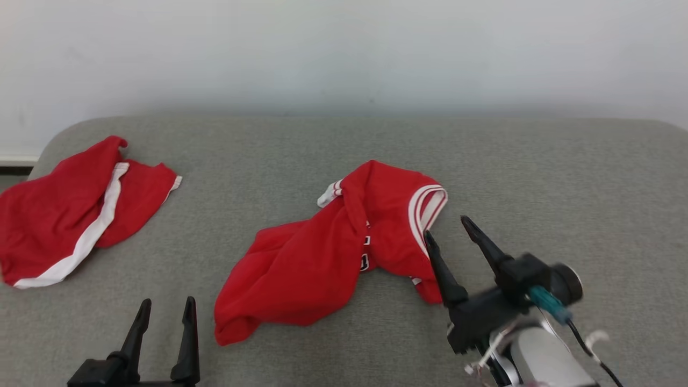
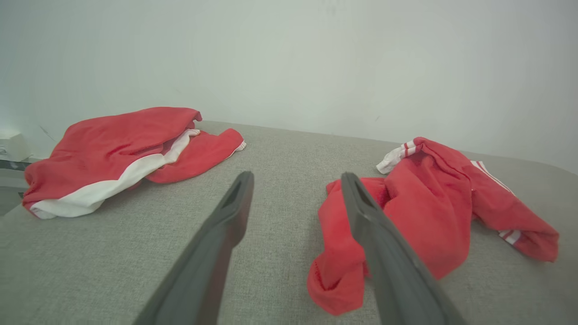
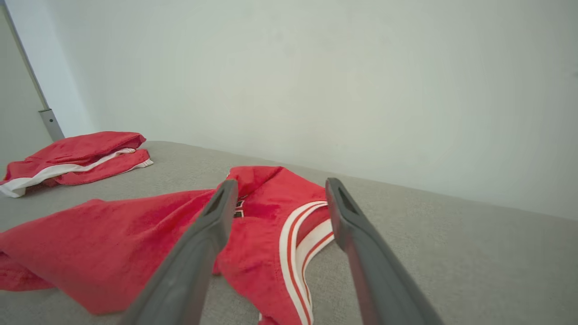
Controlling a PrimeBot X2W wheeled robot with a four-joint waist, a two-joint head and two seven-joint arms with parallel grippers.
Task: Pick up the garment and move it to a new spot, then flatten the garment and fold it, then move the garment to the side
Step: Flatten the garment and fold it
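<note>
A crumpled red garment (image 1: 328,252) with white-striped trim lies in the middle of the grey cushioned surface (image 1: 564,177). My right gripper (image 1: 449,226) stands open just right of it, fingers pointing at its striped edge (image 3: 298,234) and holding nothing. At the lower left my left gripper (image 1: 167,303) is open and empty, a short way left of the garment's (image 2: 420,212) near end. The same garment (image 3: 135,243) spreads to the left in the right wrist view.
A second red garment (image 1: 75,209) with a wide white band lies bunched at the far left edge of the surface, also seen from both wrists (image 2: 117,153) (image 3: 72,155). A pale wall (image 1: 344,54) rises behind the surface.
</note>
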